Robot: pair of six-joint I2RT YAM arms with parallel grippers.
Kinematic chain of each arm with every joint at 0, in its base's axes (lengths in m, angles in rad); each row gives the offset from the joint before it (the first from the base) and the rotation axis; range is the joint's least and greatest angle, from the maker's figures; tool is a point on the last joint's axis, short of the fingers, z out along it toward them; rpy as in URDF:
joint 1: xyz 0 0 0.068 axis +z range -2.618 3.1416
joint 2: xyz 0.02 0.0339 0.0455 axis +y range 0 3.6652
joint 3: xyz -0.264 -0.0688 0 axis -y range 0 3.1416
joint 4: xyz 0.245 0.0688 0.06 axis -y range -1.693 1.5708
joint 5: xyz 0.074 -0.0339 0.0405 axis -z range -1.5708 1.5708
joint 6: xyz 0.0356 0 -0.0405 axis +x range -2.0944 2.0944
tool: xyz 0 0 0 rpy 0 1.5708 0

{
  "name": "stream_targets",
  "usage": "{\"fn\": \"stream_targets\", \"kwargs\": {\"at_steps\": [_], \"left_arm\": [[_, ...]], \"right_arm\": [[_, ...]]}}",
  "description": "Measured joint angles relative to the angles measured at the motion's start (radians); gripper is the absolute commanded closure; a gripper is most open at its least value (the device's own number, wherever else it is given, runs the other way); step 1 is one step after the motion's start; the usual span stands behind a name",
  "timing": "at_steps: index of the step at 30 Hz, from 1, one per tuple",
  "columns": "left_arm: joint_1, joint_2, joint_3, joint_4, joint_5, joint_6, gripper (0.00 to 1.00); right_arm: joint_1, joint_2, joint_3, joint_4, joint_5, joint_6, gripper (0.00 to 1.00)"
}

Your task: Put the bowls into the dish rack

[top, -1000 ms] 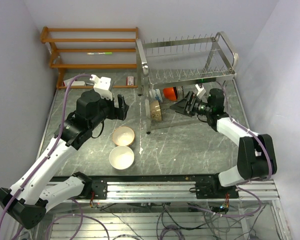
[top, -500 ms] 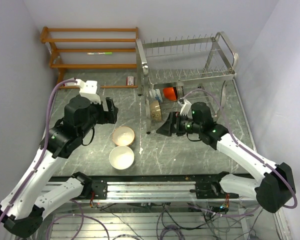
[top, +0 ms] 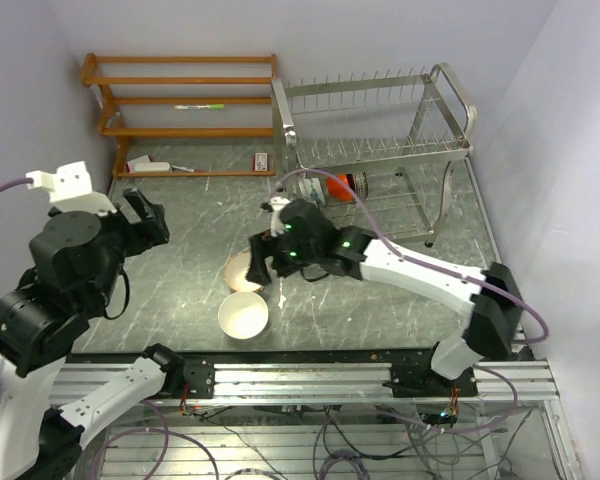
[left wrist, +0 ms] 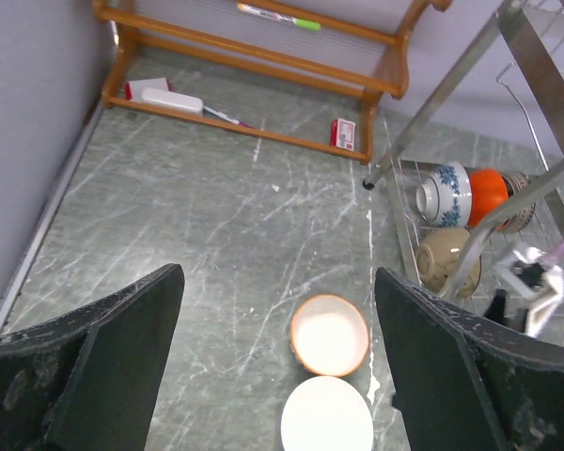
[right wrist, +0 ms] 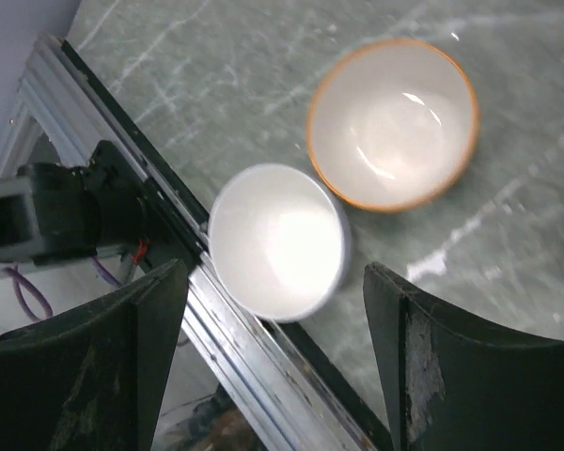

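At 9 o'clock on the worktop (top: 180,270), the left pincer (left wrist: 277,282) hangs raised with its jaws spread wide and nothing between them. Past it at 11 o'clock the orange wooden shelf (top: 180,95) stands against the back wall, with a green pen (top: 200,106) lying on one of its boards and a small red box (top: 263,160) on the worktop by its right foot.

Near the middle, toward 6 o'clock, two bowls sit upright on the worktop just beside each other. The cream-tan bowl (right wrist: 392,122) has an orange rim, and the white bowl (right wrist: 277,240) lies at 6 o'clock from it, near the front rail. The right pincer (right wrist: 273,272) hovers over this pair, released, with its jaws wide apart and gripping nothing. In the top view it covers part of the cream-tan bowl.

At 1 o'clock stands the dish rack (top: 380,150). On its lower tier the blue-and-white bowl (left wrist: 444,193) lies on its side with the red-orange bowl (left wrist: 489,193) touching it at 3 o'clock. A darker bowl (left wrist: 517,188) shows beyond that one, mostly hidden. The olive-brown bowl (left wrist: 442,258) rests tilted at 6 o'clock from the blue-and-white one.
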Motion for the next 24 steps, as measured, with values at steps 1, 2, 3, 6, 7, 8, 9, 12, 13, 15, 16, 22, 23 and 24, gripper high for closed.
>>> {"fn": "stream_targets", "kwargs": {"at_steps": [1,2,3,6,7,8,9,12,13,15,16,22,23,24], "left_arm": [[0.0,-0.006,0.019,-0.018,-0.016,-0.005,0.07],[0.0,-0.011,0.032,-0.031,-0.027,-0.007,0.07],[0.0,-0.017,0.039,-0.04,-0.036,-0.01,0.07],[0.0,-0.038,0.05,-0.063,-0.056,-0.011,0.07],[0.0,-0.043,0.051,-0.068,-0.061,-0.011,0.07],[0.0,-0.048,0.051,-0.072,-0.066,-0.011,0.07],[0.0,-0.05,0.052,-0.077,-0.069,-0.011,0.07],[0.0,-0.05,0.055,-0.082,-0.077,-0.01,0.07],[0.0,-0.05,0.055,-0.082,-0.078,-0.009,0.07],[0.0,-0.049,0.055,-0.082,-0.08,-0.006,0.07],[0.0,-0.049,0.055,-0.082,-0.08,-0.003,0.07],[0.0,-0.049,0.054,-0.08,-0.081,0.009,0.07],[0.0,-0.049,0.053,-0.08,-0.081,0.01,0.07],[0.0,-0.049,0.051,-0.08,-0.081,0.013,0.07]], "right_arm": [[0.023,0.049,0.058,-0.01,0.015,-0.012,0.28],[0.04,0.095,0.11,-0.016,0.028,-0.022,0.29],[0.058,0.143,0.163,-0.025,0.035,-0.034,0.3],[0.084,0.251,0.267,-0.051,0.051,-0.06,0.31],[0.086,0.289,0.3,-0.065,0.057,-0.067,0.32],[0.087,0.317,0.323,-0.073,0.064,-0.075,0.32],[0.088,0.357,0.355,-0.088,0.073,-0.083,0.32],[0.091,0.443,0.411,-0.116,0.095,-0.098,0.33],[0.091,0.467,0.423,-0.123,0.103,-0.102,0.33],[0.092,0.517,0.451,-0.139,0.116,-0.109,0.33],[0.093,0.541,0.465,-0.145,0.121,-0.114,0.34],[0.105,0.632,0.521,-0.168,0.147,-0.129,0.38],[0.107,0.64,0.526,-0.169,0.15,-0.129,0.4],[0.109,0.649,0.532,-0.17,0.151,-0.129,0.42]]}}
